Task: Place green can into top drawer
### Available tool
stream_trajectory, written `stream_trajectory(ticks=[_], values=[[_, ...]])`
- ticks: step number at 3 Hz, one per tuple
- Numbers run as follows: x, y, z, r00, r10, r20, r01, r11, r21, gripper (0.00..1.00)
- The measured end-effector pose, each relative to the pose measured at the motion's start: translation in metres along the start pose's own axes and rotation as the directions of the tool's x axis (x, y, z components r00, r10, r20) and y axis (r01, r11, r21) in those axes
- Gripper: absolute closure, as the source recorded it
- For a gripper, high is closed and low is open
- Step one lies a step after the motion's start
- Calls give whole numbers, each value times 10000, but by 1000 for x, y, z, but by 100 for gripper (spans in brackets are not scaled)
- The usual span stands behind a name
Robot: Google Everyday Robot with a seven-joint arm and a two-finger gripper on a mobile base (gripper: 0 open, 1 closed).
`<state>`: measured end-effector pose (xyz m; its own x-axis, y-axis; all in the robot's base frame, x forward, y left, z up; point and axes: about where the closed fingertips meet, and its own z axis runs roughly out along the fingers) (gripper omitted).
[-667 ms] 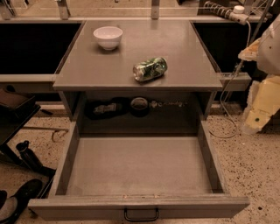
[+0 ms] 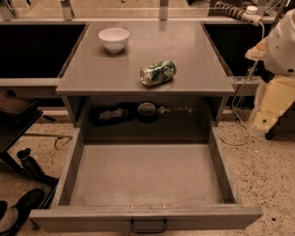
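Observation:
The green can (image 2: pixel 158 72) lies on its side on the grey cabinet top (image 2: pixel 193 50), near the front edge and right of the middle, with its silver end facing front left. The top drawer (image 2: pixel 143 175) is pulled fully out below it; its flat grey floor is bare and a small dark handle (image 2: pixel 148 226) sits on its front panel. My gripper (image 2: pixel 269 108) hangs at the right edge of the view, beside the cabinet, above the level of its top and well apart from the can. It holds nothing that I can see.
A white bowl (image 2: pixel 114 38) stands at the back left of the cabinet top. Dark items (image 2: pixel 147 110) lie in the recess behind the drawer. A power strip and cables (image 2: pixel 239 14) run at the back right. Chair legs and shoes (image 2: pixel 23 203) are on the floor at left.

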<state>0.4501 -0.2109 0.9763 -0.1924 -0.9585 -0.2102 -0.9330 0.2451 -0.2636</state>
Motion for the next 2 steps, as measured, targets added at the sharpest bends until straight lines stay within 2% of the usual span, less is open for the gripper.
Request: stream_trajectory(ticks=[1, 2], values=[[-14, -26, 13, 9984, -502, 250, 498, 9986, 181, 0], [-30, -46, 35, 9943, -865, 623, 863, 9963, 53, 0]])
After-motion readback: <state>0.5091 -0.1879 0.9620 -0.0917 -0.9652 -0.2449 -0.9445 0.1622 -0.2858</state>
